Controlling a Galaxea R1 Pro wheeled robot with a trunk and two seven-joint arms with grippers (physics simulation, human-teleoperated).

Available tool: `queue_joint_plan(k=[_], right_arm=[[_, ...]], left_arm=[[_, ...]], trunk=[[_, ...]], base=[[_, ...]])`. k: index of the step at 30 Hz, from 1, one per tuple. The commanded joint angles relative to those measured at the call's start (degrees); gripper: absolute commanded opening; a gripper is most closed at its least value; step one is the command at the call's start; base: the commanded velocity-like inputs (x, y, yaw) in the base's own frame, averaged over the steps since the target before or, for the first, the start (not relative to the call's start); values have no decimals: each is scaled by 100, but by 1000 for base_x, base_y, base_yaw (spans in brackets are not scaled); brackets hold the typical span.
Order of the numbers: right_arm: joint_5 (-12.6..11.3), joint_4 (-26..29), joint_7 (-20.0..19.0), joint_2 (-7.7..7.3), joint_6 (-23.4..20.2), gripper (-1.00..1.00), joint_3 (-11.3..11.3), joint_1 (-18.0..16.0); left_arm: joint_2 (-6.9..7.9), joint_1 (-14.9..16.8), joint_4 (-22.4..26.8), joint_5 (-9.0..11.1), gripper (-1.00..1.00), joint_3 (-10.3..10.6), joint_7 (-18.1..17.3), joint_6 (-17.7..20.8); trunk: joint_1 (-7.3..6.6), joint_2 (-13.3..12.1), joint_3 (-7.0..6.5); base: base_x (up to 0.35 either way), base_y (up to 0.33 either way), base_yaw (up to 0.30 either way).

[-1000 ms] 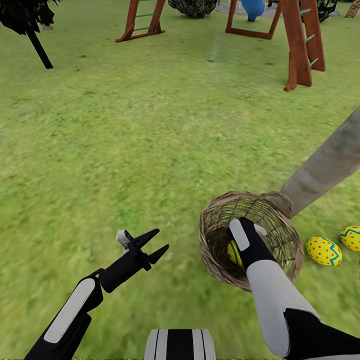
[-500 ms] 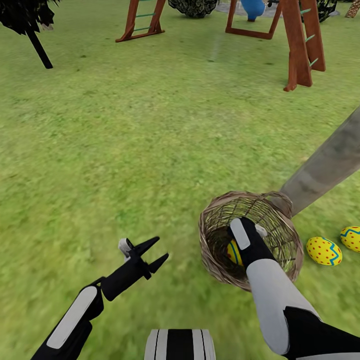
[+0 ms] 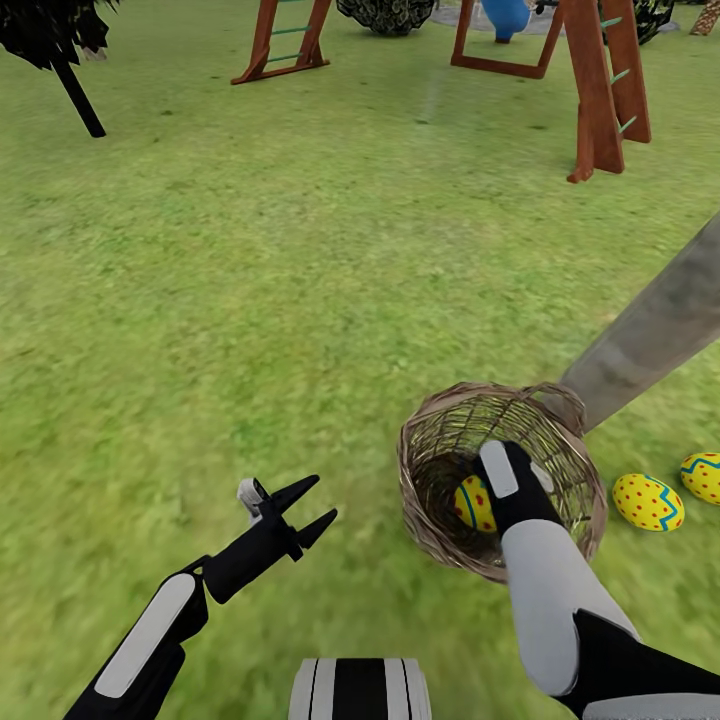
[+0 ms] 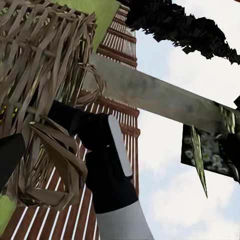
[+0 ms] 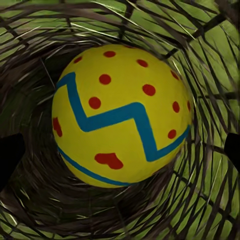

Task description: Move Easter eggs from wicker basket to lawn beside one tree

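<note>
**Right arm reaching into wicker basket, one egg left inside**

Spread across the whole head view: lawn (image 3: 300, 280), green and flat. Leaning over its right side, a pale grey-beige tree trunk (image 3: 650, 335), its foot just behind the wicker basket (image 3: 432, 500). Farther back, a wooden playset (image 3: 600, 90).

Stood upright on the grass near the trunk, basket mouth open to the camera. Plunged down into it from the lower right, the right arm: white forearm angled steeply, black wrist past the rim, right gripper (image 5: 120, 150) deep inside. Seen along its fingers, dark tips set wide apart at either side of the last Easter egg (image 5: 122, 112), not touching it. Same egg glimpsed from above as a yellow patch beside the wrist (image 3: 474, 503).

Stretched low and forward over bare grass, well left of the basket, the left arm; left gripper (image 3: 308, 505) pointed up and right, its two black fingers spread, holding nothing.

Lying on the lawn right of the basket, close to the trunk, two more eggs: one (image 3: 647, 501) whole, another (image 3: 702, 476) cut by the frame edge.
</note>
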State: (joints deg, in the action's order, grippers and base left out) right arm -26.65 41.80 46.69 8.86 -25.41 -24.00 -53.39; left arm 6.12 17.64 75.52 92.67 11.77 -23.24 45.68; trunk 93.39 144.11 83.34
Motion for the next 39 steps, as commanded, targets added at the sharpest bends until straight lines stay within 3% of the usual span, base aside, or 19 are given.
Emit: queue_joint_plan(k=[1, 9, 25, 31, 39], right_arm=[[-18, 12, 22, 4, -25, 100, -30, -3], [-375, 0, 53, -22, 174, 100, -239, -7], [-412, -50, 81, -40, 175, 100, -250, -9], [-408, -24, 120, 32, 292, 100, -233, -54], [-418, -31, 131, 41, 549, 100, -202, -74]], left_arm=[[4, 3, -2, 14, 100, 8, -14, 12], [3, 3, 6, 6, 100, 9, -14, 12], [3, 3, 7, 4, 100, 9, -14, 12], [-8, -97, -40, 101, 100, -26, -66, -6], [1, -102, -191, 342, 100, -43, -91, -15]], trunk=[[-1, 1, 4], [-1, 1, 4], [17, 11, 159], [17, 11, 159], [35, 20, 314]], base=[[0, 0, 0], [0, 0, 0], [0, 0, 0], [0, 0, 0], [0, 0, 0]])
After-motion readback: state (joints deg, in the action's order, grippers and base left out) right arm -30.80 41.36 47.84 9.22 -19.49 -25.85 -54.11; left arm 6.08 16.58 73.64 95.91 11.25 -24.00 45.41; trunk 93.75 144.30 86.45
